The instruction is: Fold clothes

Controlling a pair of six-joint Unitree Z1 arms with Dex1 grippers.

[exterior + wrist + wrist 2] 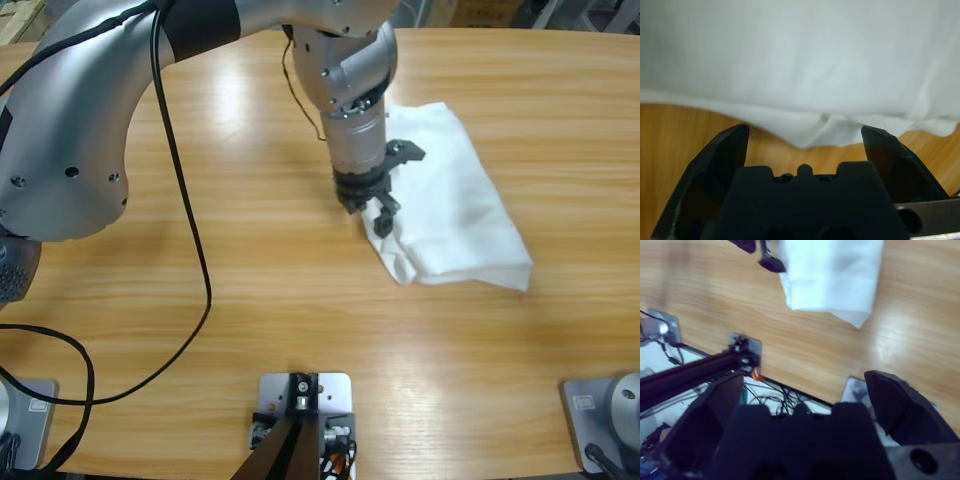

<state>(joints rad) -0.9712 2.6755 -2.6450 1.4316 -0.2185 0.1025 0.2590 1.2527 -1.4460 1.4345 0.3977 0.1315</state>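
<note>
Left tool (378, 208) sat at the left edge of the T-shirt (455, 205), jaws spread wide and empty, cloth hem lying just ahead of them in its wrist view; ready, I judged, to draw back to the left. Shirt lay already folded into a compact bundle, right of centre on the surface (250, 300). Right tool (800, 400) hung high above, well clear, jaws wide apart, holding nothing.

T-shirt (455, 205): plain white, folded, no print showing. Table (250, 300): warm honey-brown wood with darker lengthwise grain streaks and pale glare patches. Left arm (350, 110): silver-grey shell, its gripper (383, 212) and jaws black; cable (185, 230) black.
</note>
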